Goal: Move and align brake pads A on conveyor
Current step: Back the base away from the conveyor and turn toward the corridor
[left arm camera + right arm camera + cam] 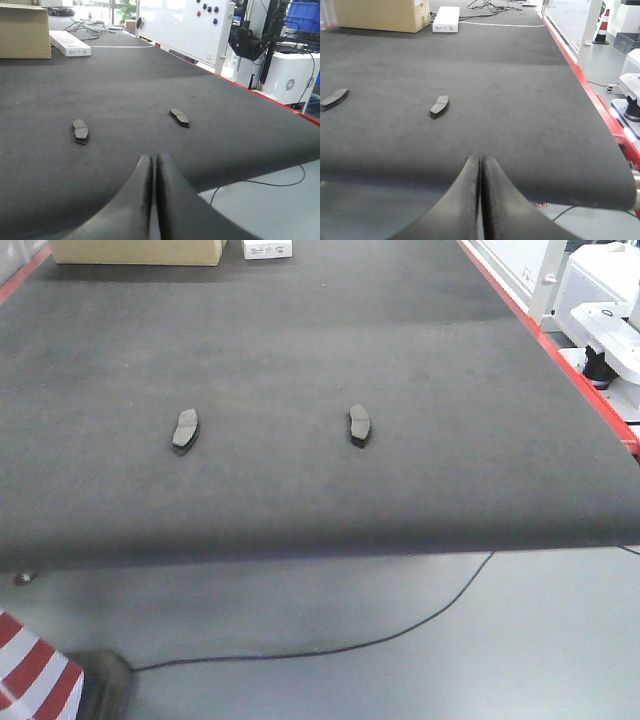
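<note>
Dark grey conveyor (300, 340) out front, only two brake pads showing: left pad (185, 429) and right pad (359, 425), well apart. Left wrist: left pincer (153, 159) pressed together, empty. Right wrist: right pincer (480, 160) same deal. Aligning looks basically unstarted.

Far left: tan cardboard box (135, 250), flat white carton (267, 248) just beside it on the right. Near, across grey floor (560, 660): thin black cable (300, 651). Near left corner: red-and-white striped object (30, 675). Far right: white machine (600, 305).

Left claw (154, 159), right claw (480, 159), both matte black, smooth curved fingers (175, 200) tapering to narrow tips
</note>
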Robot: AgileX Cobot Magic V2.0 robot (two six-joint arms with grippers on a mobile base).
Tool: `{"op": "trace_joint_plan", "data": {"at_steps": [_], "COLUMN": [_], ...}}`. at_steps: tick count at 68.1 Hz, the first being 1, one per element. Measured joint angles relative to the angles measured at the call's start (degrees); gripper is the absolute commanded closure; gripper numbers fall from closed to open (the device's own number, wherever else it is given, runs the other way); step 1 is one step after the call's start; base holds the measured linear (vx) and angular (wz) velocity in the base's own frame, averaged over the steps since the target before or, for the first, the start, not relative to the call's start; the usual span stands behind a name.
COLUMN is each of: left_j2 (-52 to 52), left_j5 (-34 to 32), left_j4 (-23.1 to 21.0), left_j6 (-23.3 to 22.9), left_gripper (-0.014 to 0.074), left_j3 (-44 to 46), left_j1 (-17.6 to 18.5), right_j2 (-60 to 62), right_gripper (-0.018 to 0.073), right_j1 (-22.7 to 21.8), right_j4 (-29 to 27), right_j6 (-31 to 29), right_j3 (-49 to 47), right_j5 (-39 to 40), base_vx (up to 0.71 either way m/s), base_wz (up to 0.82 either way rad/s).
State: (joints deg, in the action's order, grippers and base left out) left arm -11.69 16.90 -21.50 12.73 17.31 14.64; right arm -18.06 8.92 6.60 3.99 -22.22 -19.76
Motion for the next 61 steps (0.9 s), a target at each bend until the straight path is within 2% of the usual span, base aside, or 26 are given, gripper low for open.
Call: {"op": "trace_joint_plan", "data": {"at_steps": [28,61], "left_j2": [0.00,0.00], "left_j5": [0.00,0.00], "left_j4": [0.00,0.00], "left_j6": [0.00,0.00], "left_gripper": [0.0603,0.0603], "left_j3": [0.00,0.00], "left_j1": [0.00,0.00], "right_j2": [0.00,0.00], "right_gripper": [0.0562,0.0562], "right_j1": [0.00,0.00], "right_j4": [0.00,0.00], "right_j6": [0.00,0.00], "right_j3": [0.00,0.00], "right_j5": [-0.05,-0.05], "base_vx": [-0.23,-0.08], "base_wz": [-0.01,0.01]}}
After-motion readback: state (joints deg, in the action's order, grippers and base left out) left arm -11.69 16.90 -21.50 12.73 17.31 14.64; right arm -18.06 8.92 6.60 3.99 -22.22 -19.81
